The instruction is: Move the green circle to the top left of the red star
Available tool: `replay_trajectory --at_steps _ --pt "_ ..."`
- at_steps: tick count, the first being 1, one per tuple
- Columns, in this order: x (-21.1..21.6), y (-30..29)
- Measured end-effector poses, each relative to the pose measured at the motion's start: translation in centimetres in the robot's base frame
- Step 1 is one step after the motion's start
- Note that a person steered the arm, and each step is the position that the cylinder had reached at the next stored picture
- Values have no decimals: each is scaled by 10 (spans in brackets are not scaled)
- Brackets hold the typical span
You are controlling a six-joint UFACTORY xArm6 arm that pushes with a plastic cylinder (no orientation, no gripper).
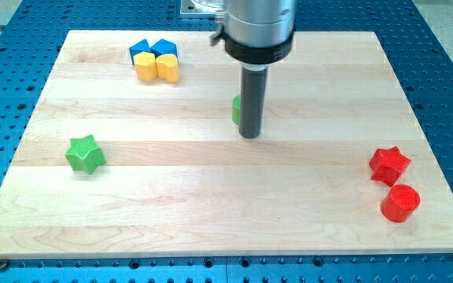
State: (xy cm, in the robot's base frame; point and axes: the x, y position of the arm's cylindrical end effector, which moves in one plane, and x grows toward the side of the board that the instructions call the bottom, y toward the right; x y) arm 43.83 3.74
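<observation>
My tip [249, 135] touches the green circle [235, 110], which peeks out at its left, far from the red star [388, 164].

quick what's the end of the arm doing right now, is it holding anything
No gripper: my tip is a bare rod, holding nothing.
It stands right beside the green circle, on the circle's right in the view and mostly hiding it; contact cannot be told.

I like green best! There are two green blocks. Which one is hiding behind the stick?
The green circle near the board's middle: only its left edge peeks out from behind my tip. The green star sits in plain sight, far off at the view's left.
</observation>
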Motion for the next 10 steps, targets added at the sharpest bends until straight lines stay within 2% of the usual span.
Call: replay_trajectory --at_steps 2,3,4,5,6,7,8,10 --pt "-2 -20" --pt "-16 -37" --pt "-48 -63" --pt "-44 16" --pt "-17 91" --pt "-14 65" --pt "1 79" --pt "-33 84"
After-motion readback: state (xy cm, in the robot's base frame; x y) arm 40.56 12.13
